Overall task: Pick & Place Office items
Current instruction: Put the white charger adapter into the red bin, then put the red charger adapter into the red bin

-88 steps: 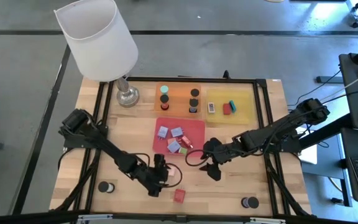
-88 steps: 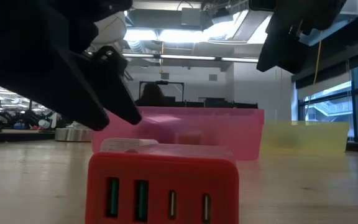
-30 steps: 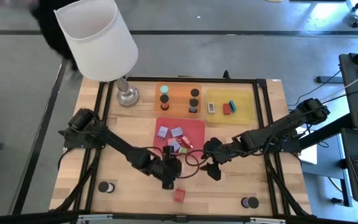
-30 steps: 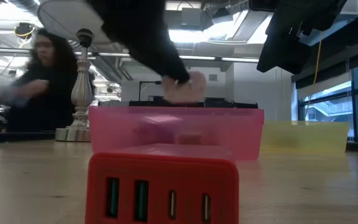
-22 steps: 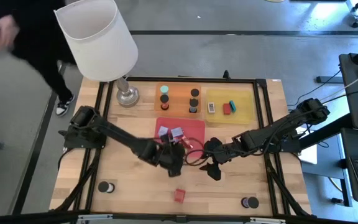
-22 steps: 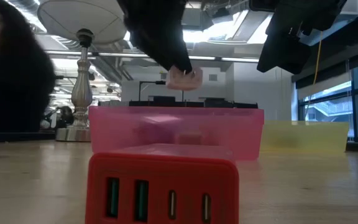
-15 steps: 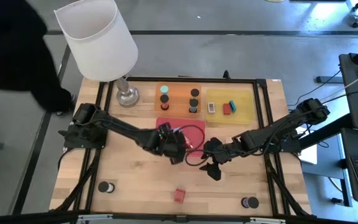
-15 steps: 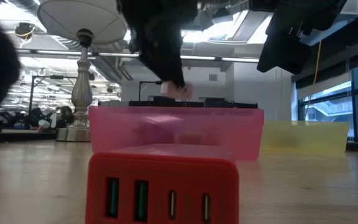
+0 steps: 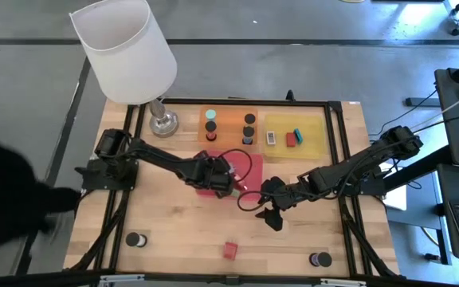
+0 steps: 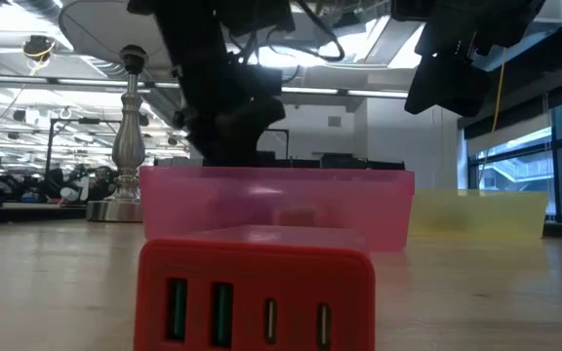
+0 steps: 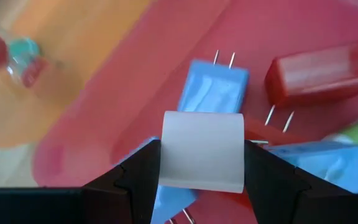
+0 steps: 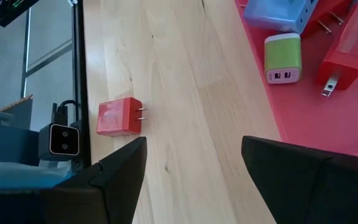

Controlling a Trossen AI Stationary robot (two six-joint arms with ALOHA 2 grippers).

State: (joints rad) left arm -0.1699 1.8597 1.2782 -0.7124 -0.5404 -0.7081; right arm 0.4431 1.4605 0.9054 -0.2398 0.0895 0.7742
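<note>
My left gripper (image 9: 225,182) hangs over the red tray (image 9: 251,163), shut on a pale pink block (image 11: 202,149). Below it in the tray lie lavender-blue blocks (image 11: 213,87), a red block (image 11: 319,68) and a green block (image 12: 283,58). In the low view the left gripper (image 10: 227,127) is a dark shape behind the tray's pink wall (image 10: 276,205), and the held block is hidden. My right gripper (image 9: 271,214) hovers open over bare wood beside the tray's near right corner, nothing between its fingers (image 12: 123,171). A red block (image 9: 229,250) lies flat on the table near the front edge. My left gripper pinches the pale pink block by two opposite sides (image 11: 166,158) between its two fingers. The fingers point down from above. The block sits level over the lavender-blue blocks in the red tray; whether it touches them does not show.
An orange tray (image 9: 229,115) with black cylinders and a yellow tray (image 9: 313,135) with small flat pieces stand behind the red tray. A white-shaded lamp (image 9: 126,48) stands at the far left. Two black cylinders (image 9: 137,239) (image 9: 320,259) stand near the front edge. Bare wood lies left of the red tray.
My left gripper has carried the pale pink block from near the front of the table toward the far edge, over the red tray, and has gone down behind the tray's wall in the low view. A person has walked past beyond the table's left side.
</note>
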